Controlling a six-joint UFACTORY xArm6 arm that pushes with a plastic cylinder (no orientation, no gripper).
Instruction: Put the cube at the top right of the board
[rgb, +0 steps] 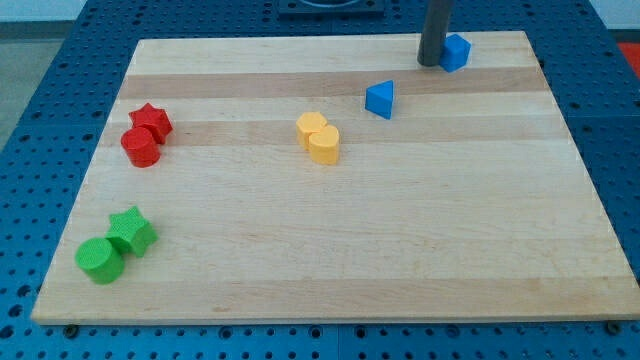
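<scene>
Blocks: two blue (cube (456, 51) touching my tip (430, 62)), two red, yellow, green.

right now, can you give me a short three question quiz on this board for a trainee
1. True or false: my tip is at the view's left side of the blue cube.
2. Which pair of blocks lies nearest the view's bottom left corner of the board? A) red B) yellow C) green
3. Fill in: the blue block standing alone between the yellow pair and the cube is a ____.

Key
1. True; the rod's end is right beside the cube, near the view's top right.
2. C: the green cylinder and green star.
3. Triangular prism: the blue triangular prism lies up and right of the yellow blocks.
</scene>
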